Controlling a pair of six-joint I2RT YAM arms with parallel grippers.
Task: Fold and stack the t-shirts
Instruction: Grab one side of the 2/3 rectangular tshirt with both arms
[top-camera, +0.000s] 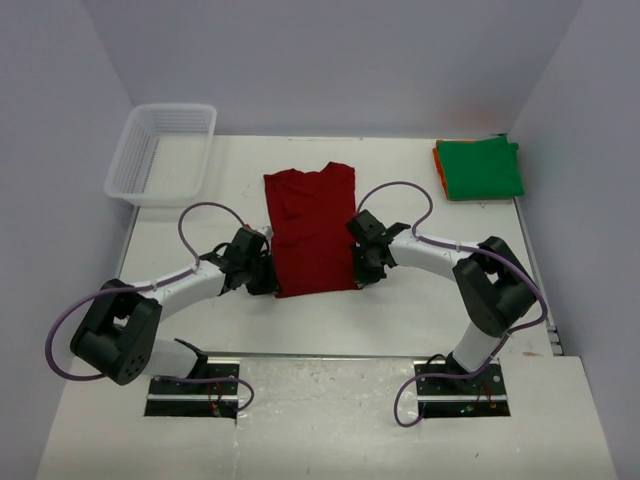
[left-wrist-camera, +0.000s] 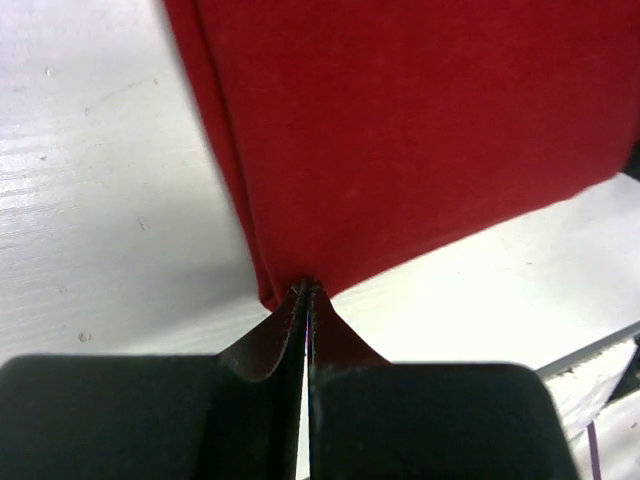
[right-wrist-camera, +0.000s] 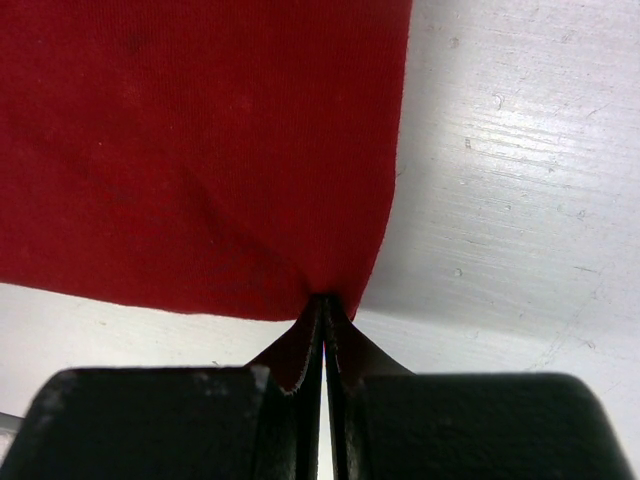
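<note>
A dark red t-shirt (top-camera: 310, 225) lies flat in the middle of the table, folded into a long strip with its collar at the far end. My left gripper (top-camera: 270, 284) is shut on its near left corner (left-wrist-camera: 290, 270), the tips (left-wrist-camera: 305, 287) pinching the cloth. My right gripper (top-camera: 358, 276) is shut on the near right corner (right-wrist-camera: 340, 270), where the cloth puckers at the tips (right-wrist-camera: 325, 298). A folded bright green t-shirt (top-camera: 481, 168) rests on an orange one (top-camera: 438, 158) at the far right.
A white plastic mesh basket (top-camera: 162, 150) stands at the far left corner. The table's near edge (top-camera: 330, 355) runs just in front of both arm bases. Grey walls close in the left, right and far sides.
</note>
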